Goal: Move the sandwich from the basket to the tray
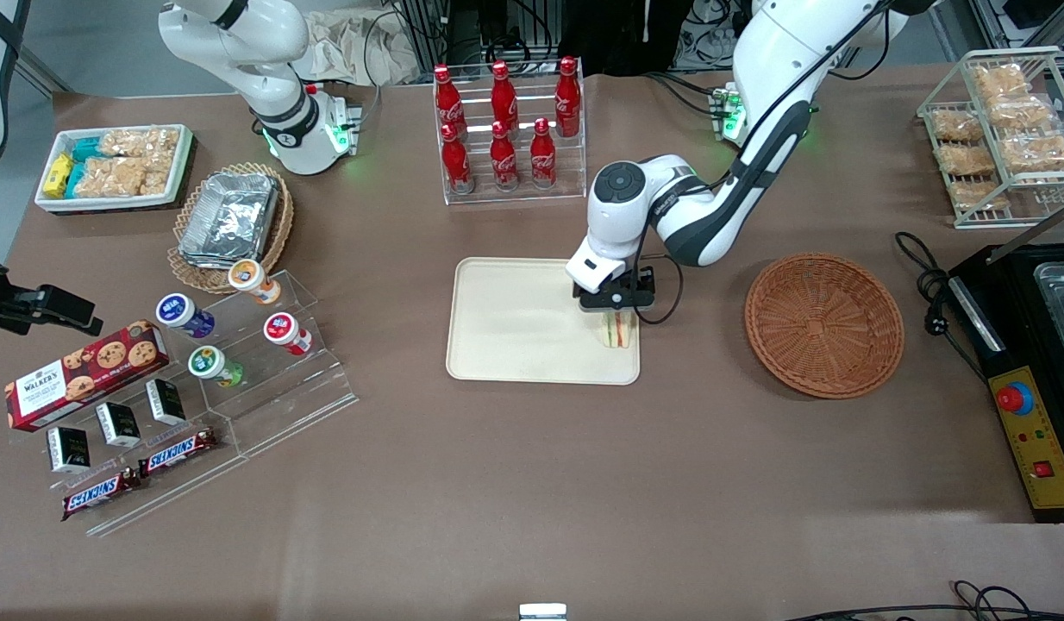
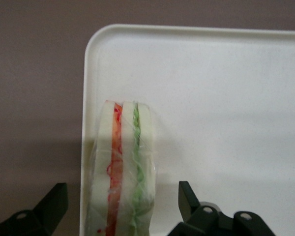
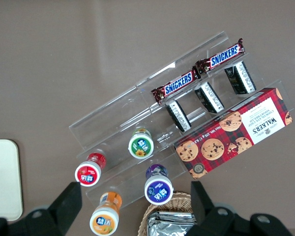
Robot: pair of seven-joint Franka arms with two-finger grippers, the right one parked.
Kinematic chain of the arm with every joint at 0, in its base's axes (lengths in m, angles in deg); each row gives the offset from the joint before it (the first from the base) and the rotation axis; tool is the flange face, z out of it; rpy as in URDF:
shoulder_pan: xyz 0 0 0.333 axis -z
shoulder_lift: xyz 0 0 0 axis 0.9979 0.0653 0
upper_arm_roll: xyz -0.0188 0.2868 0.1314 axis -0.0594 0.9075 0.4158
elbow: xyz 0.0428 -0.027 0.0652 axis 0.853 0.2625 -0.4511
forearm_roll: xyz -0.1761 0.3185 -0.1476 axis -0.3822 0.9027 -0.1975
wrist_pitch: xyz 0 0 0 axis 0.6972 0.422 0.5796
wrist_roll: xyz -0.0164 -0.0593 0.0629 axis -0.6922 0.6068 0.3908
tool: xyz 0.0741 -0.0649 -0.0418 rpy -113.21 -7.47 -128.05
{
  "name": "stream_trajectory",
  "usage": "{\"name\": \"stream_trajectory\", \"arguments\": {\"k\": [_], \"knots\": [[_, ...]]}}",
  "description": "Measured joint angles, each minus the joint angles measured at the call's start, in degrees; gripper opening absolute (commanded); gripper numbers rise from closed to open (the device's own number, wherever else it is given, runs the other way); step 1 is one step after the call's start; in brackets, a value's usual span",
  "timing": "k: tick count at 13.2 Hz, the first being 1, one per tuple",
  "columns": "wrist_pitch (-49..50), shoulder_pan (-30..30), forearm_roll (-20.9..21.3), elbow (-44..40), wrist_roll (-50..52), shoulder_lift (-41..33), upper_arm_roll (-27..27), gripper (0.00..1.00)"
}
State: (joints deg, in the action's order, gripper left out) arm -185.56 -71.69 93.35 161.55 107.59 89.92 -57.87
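The sandwich, a white wedge with an orange-red and a green layer in clear wrap, stands on its edge on the cream tray, at the tray corner nearest the brown wicker basket. The basket holds nothing and sits beside the tray, toward the working arm's end of the table. My gripper hangs straight above the sandwich. In the left wrist view the sandwich rests just inside the tray's rim, and the gripper is open, both fingers standing clear of the bread.
A rack of red cola bottles stands farther from the front camera than the tray. Toward the parked arm's end are a clear stepped shelf with cups and snack bars and a pale basket of foil containers. A black machine lies past the brown basket.
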Motion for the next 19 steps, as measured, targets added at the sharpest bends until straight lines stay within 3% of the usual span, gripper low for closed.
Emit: {"name": "stream_trajectory", "arguments": {"k": [3, 7, 10, 14, 16, 19], "knots": [[3.7, -0.1, -4.4, -3.4, 0.4, -4.0, 0.0, 1.0], [25.5, -0.2, -12.6, -16.6, 0.3, -14.4, 0.1, 1.0], [41.4, -3.3, -14.9, -30.0, -2.3, -16.9, 0.4, 1.0], [50.9, -12.8, -21.6, -34.2, -24.2, -22.3, 3.3, 1.0], [55.0, -13.2, -25.4, -34.2, -39.2, -25.5, 10.7, 1.0], [58.5, -13.3, -27.1, -34.7, -59.8, -28.1, 20.4, 1.0]]}}
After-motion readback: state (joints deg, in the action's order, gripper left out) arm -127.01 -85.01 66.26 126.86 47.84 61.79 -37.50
